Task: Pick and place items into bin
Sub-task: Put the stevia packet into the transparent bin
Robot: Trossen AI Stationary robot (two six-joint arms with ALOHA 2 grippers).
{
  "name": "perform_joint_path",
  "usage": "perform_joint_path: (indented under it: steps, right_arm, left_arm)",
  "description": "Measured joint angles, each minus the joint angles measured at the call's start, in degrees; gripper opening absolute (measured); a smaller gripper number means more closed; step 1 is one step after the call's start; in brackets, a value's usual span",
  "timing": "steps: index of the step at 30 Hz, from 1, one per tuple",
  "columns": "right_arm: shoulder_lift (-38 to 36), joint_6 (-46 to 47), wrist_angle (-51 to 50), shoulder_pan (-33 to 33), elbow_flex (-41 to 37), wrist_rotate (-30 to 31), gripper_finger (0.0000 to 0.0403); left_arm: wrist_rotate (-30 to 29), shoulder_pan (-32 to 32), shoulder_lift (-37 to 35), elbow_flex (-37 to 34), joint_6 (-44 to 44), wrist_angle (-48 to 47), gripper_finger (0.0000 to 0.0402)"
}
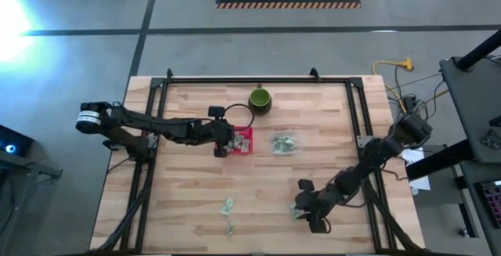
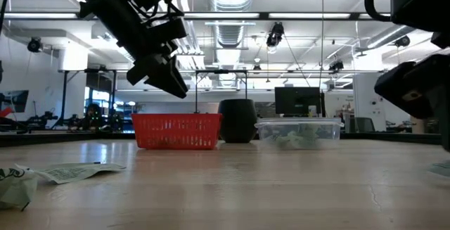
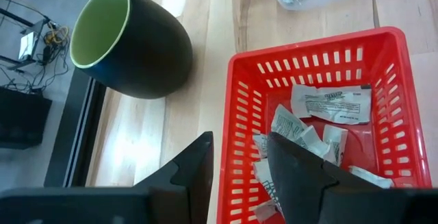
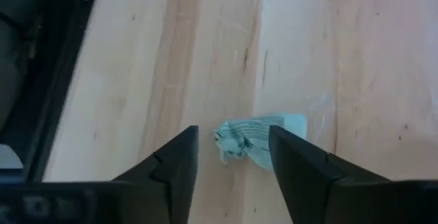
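Observation:
The red basket [image 1: 244,140] sits at mid-table with several pale green-and-white packets [image 3: 328,104] lying in it. My left gripper [image 3: 239,148] hovers open over the basket's left rim [image 3: 236,114], with nothing between its fingers. Near the table's front right, my right gripper [image 4: 233,138] is open and low over the wood. One crumpled packet [image 4: 256,142] lies flat on the table between its fingertips; whether either finger touches it cannot be told. Two more packets [image 1: 228,206] [image 1: 229,228] lie on the table near the front edge.
A dark green cup [image 1: 260,99] with a pale inside stands behind the basket. A clear tub [image 1: 286,143] holding more packets sits to the basket's right. Black rails [image 1: 356,115] run along the table's sides and far edge.

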Motion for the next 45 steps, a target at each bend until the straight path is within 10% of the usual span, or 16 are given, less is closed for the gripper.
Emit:
perform_joint_path:
  steps: [20, 45]
  right_arm:
    - [4.12, 2.42, 0.46, 0.17, 0.2, 2.63, 0.02]
    - [4.32, 0.06, -4.78, 0.43, 0.0, 17.15, 0.0126]
  left_arm:
    - [0.0, -0.01, 0.0, -0.02, -0.16, 0.04, 0.0121]
    - [0.0, -0.01, 0.0, -0.02, -0.22, 0.04, 0.0121]
